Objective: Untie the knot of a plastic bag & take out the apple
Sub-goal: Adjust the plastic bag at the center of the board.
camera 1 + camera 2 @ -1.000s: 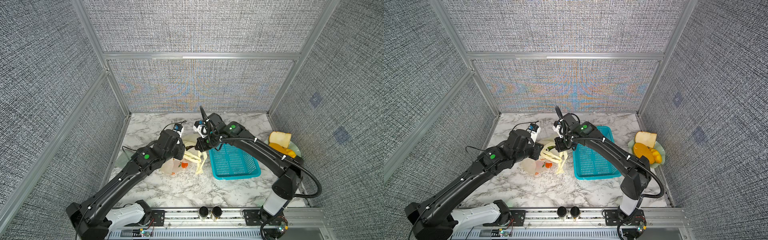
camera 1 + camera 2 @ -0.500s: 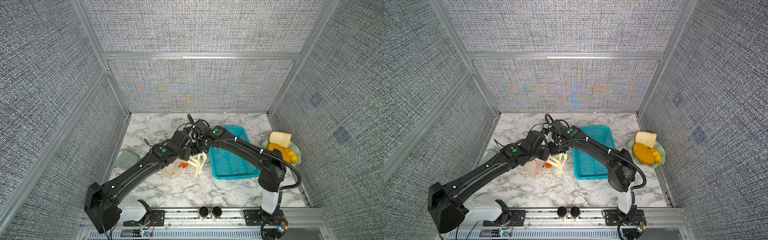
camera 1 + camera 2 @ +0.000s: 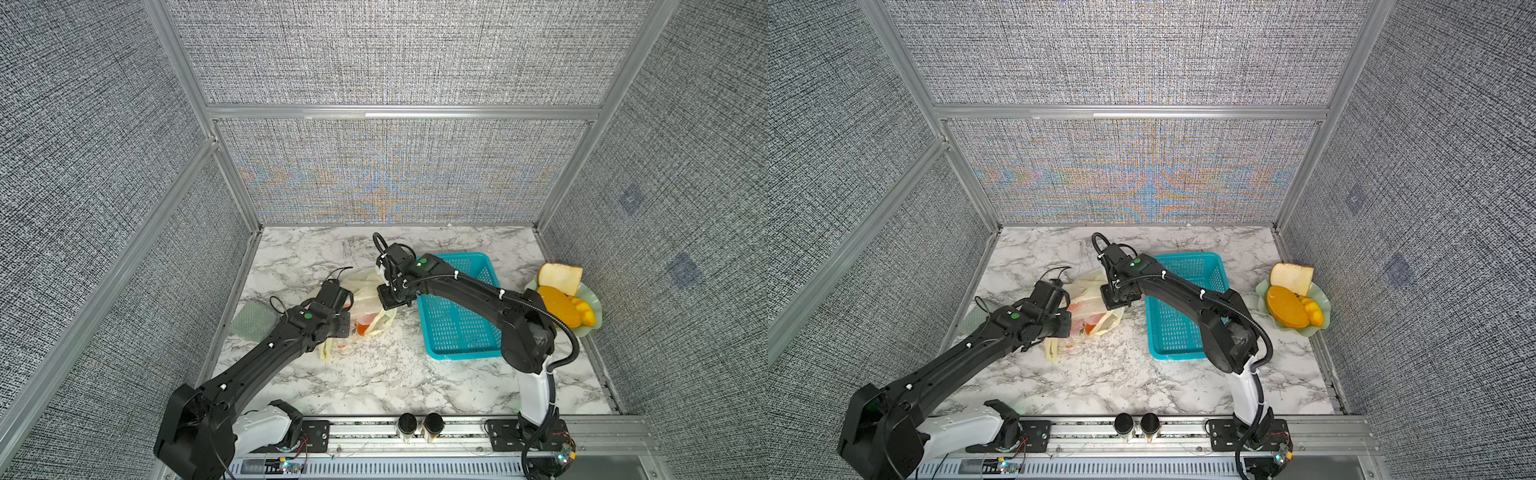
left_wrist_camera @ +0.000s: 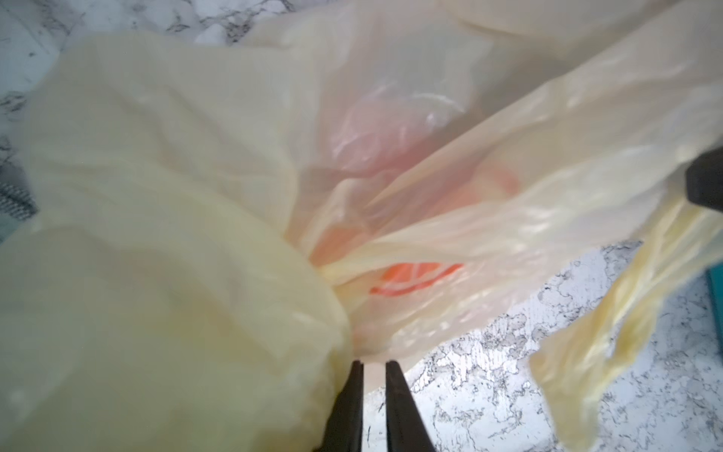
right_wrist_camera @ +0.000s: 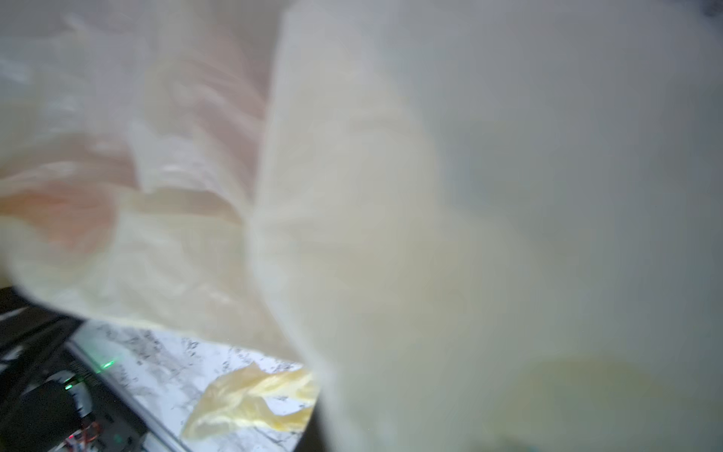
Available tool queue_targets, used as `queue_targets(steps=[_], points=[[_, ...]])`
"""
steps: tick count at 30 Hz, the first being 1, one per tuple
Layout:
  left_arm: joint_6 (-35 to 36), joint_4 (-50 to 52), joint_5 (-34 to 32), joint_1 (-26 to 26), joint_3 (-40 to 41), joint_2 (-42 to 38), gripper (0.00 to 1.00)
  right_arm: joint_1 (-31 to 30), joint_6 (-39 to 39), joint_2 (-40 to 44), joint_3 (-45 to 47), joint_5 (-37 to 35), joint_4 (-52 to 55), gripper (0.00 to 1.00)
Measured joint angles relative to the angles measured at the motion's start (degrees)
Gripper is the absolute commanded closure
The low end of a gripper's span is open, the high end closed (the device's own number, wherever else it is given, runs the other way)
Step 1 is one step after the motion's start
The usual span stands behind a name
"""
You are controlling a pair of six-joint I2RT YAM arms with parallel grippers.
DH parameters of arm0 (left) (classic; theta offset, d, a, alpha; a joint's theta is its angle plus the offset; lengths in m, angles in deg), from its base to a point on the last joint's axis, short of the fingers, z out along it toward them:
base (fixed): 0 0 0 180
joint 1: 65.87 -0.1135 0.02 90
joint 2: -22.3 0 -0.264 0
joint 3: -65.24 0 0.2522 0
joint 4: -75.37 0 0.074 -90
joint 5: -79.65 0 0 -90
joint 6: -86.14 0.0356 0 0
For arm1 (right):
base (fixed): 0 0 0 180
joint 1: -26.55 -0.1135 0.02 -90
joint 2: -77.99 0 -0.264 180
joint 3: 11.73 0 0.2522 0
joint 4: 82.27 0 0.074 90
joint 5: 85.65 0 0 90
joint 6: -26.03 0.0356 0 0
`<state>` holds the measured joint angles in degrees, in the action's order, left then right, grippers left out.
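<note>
Thin slippery film, plastic bag [image 3: 370, 311] looks limp and light; I'd pinch at knot [image 4: 338, 272]; right gripper [image 3: 390, 305] closed, left gripper [image 4: 371, 362] near-closed (grip unclear).

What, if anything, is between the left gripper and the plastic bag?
Nothing visible. In the left wrist view the left gripper has its narrowly parted tips right at the plastic bag, with no other object between.

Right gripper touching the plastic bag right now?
Touching. In a top view the right gripper sits on the lifted edge of the plastic bag; the left wrist view shows the film drawn in taut folds up to that gripper.
</note>
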<state>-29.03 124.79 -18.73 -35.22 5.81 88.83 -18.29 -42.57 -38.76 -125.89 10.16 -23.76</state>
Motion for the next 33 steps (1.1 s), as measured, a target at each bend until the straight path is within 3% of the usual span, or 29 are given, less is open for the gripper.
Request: queue_targets(steps=[6, 9, 13, 18, 21, 26, 33], points=[[-1.0, 0.1, 0.7, -2.4, 1.6, -4.5, 0.81, 4.2, -1.7, -0.3, 1.8, -2.4, 1.2, 0.89], [-1.9, 0.5, 0.7, -2.7, 1.0, -5.4, 0.8, 4.8, -2.6, 1.0, 1.6, -3.0, 1.7, 0.83], [-1.9, 0.9, 1.2, -2.8, -2.2, -6.3, 0.74, 3.9, -5.4, 7.2, 2.1, 2.4, -0.5, 0.69], [-2.1, 0.9, 2.6, -2.8, -6.5, -7.3, 0.65, 2.3, -13.2, 15.1, 3.0, 13.7, -3.8, 0.59], [-2.3, 0.9, 4.1, -2.8, -8.0, -7.4, 0.64, 2.4, -19.2, 16.4, 2.8, 15.2, -3.5, 0.51], [-3.4, 0.1, 7.3, -2.8, -8.9, -8.7, 0.62, 1.7, -29.0, 12.9, 0.1, 10.5, -0.2, 0.48], [-4.4, 0.0, 8.5, -2.8, -9.6, -10.2, 0.62, -3.3, -37.1, 9.6, 0.0, -3.1, -2.2, 0.46]])
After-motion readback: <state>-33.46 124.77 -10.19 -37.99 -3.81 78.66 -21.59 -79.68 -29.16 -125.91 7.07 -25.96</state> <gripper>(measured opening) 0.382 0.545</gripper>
